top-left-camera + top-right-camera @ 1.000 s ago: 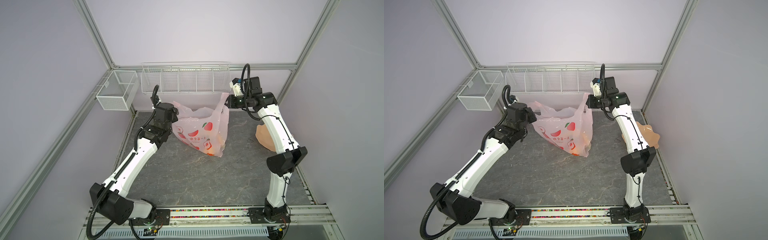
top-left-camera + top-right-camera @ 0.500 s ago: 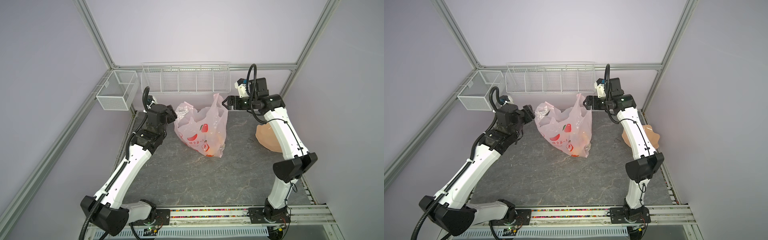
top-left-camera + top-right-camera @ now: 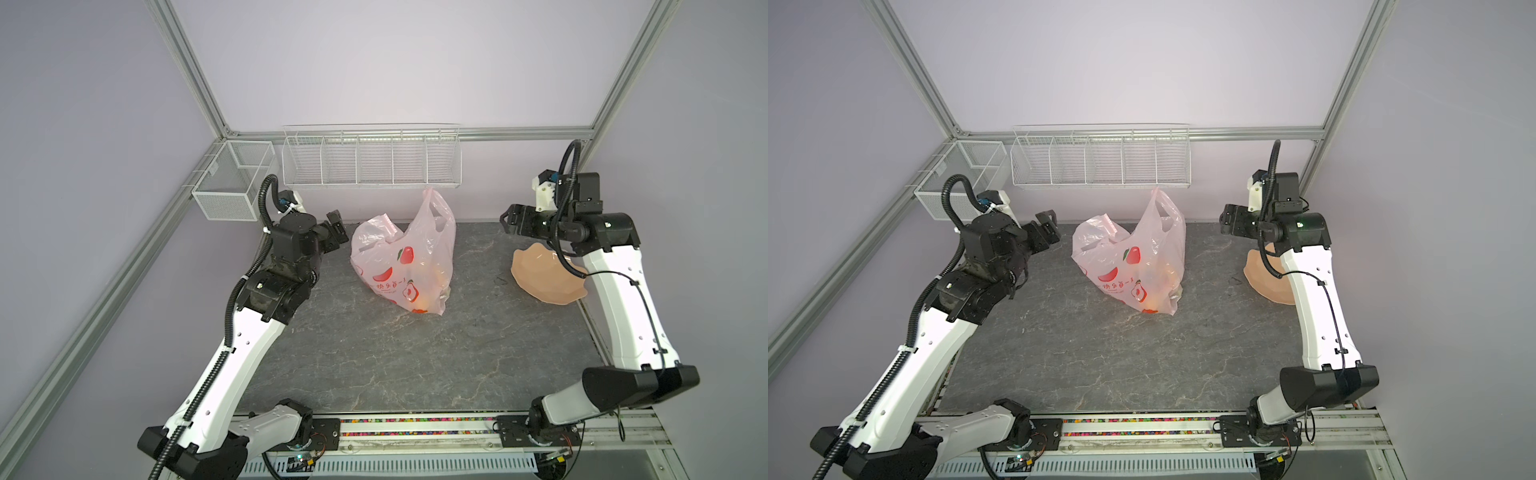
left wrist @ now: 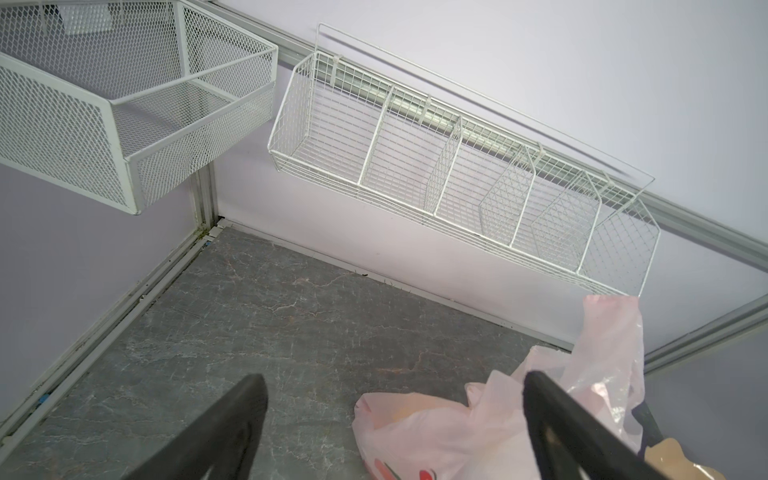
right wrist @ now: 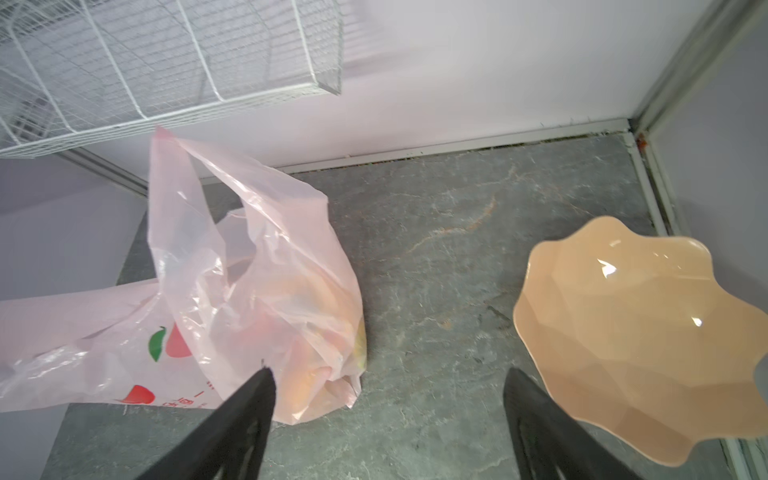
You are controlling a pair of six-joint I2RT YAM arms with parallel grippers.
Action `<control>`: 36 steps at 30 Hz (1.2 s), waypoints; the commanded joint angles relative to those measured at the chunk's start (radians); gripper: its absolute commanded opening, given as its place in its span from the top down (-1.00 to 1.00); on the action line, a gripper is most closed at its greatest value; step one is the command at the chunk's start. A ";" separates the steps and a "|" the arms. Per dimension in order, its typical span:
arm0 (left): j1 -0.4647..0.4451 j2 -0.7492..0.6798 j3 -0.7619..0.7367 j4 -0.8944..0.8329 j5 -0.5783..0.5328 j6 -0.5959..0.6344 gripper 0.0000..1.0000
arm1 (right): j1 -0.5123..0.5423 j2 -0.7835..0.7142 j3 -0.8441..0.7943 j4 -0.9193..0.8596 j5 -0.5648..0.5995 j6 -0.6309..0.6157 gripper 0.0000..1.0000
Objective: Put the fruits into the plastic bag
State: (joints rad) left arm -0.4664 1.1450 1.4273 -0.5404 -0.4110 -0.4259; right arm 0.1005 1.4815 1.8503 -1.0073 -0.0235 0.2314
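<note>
Release is the change: left pincer and right pincer, lately gripping the plastic bag, now gape empty either side of it as it slumps on the worktop, fruits showing inside, so the task looks done

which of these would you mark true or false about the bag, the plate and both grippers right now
1. The left gripper and the right gripper are both open and hold nothing. True.
2. The plate has fruit on it. False: it is bare.
3. The fruits show through the plastic bag, which rests on the table. True.
4. The right gripper grips a bag handle. False: it stands apart from the bag, and the handle stands up free.
</note>
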 commanded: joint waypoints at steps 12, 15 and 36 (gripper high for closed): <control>0.005 -0.189 -0.144 -0.089 0.133 0.103 -0.99 | -0.044 -0.116 -0.469 0.079 0.024 -0.026 -0.77; 0.005 -0.260 -0.217 -0.088 0.141 0.111 -0.98 | -0.026 -0.223 -0.633 0.168 -0.003 -0.007 -0.76; 0.030 -0.503 -1.121 0.743 -0.219 0.356 -0.98 | 0.064 -0.763 -1.581 1.237 0.368 -0.166 -0.77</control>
State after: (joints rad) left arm -0.4564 0.6182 0.3656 -0.1204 -0.5415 -0.1677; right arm 0.1589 0.7074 0.2981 -0.0597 0.2577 0.1703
